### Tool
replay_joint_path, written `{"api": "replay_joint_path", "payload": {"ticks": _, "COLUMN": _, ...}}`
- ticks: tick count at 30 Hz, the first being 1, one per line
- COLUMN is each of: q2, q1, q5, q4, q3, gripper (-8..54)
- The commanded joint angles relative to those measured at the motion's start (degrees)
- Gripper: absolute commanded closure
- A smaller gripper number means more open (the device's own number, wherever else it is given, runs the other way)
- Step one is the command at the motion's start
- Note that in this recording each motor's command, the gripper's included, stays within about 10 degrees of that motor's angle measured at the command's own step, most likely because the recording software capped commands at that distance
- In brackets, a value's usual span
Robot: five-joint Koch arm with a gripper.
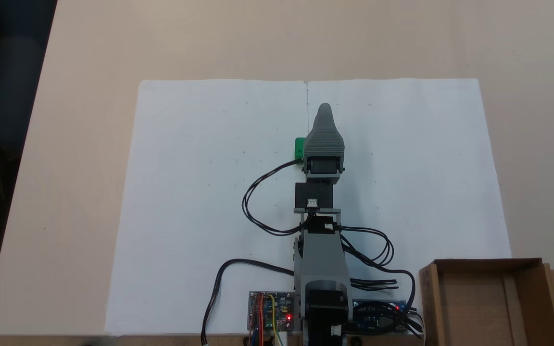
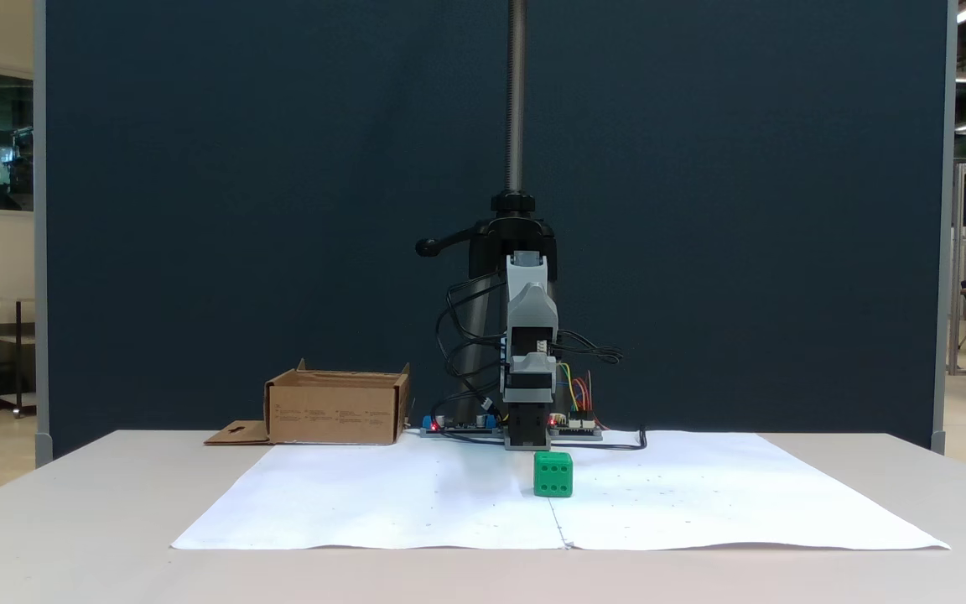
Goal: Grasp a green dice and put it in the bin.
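**Pincer parked above the paper, dice just off its side**

From above, the pincer (image 1: 325, 111) points straight out from the arm's base, its grey jaws stacked one over the other, so I cannot tell whether they are apart or closed. It holds nothing. The green dice (image 1: 299, 148) peeks out from under the pincer's left flank in that view; from the front the green dice (image 2: 553, 474) sits on the white paper (image 2: 416, 503), below and slightly forward of the arm, free of any touch. The bin (image 1: 486, 302) waits well behind the pincer, beside the arm's base, probably so a short swing reaches it. The grasp looks not yet begun.
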Motion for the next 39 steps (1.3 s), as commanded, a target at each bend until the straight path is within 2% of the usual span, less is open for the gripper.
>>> {"api": "replay_joint_path", "payload": {"ticks": 1, "q2": 6.33, "q1": 3.78, "q5": -4.22, "q4": 10.0, "q3": 4.22, "gripper": 2.3}}
{"api": "replay_joint_path", "payload": {"ticks": 39, "q2": 6.42, "q1": 3.69, "q5": -4.57, "q4": 12.57, "q3": 4.22, "gripper": 2.4}}
